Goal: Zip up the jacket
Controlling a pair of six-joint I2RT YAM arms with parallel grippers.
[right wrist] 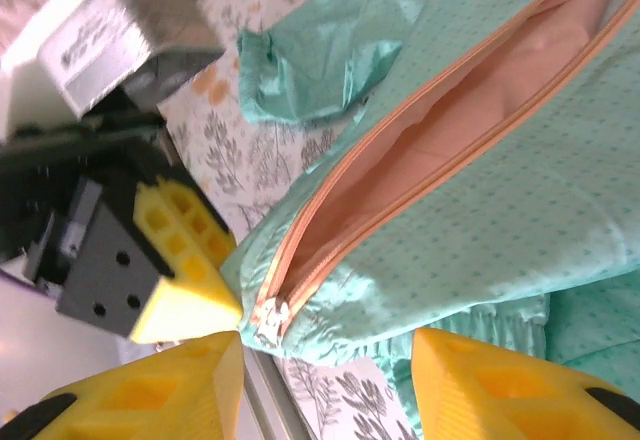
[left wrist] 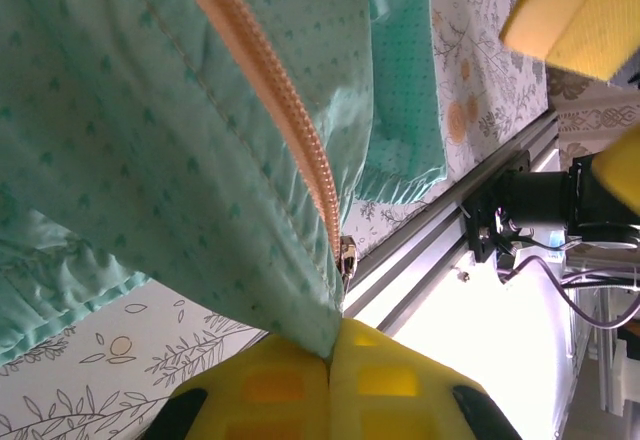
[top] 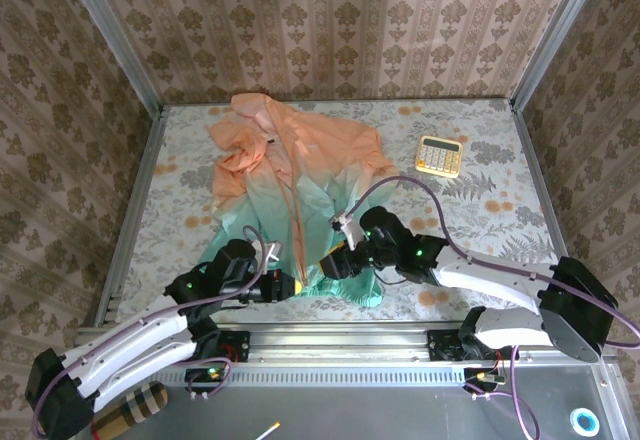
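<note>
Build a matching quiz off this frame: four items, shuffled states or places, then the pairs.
Items:
1. calculator
2. hood
3. left jaws
4. right jaws

States or places:
A. open, at the bottom end of the zipper
B. peach
C. shut on the hem of the jacket
D. right side of the table

Pairs: 1-D, 2-B, 3-C, 4-A

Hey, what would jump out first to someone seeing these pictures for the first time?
The jacket, peach fading to mint, sprawls across the table. The left tool pinches its near hem by the bottom end of the zipper; the right tool stands open beside it. A yellow calculator lies far right.
</note>
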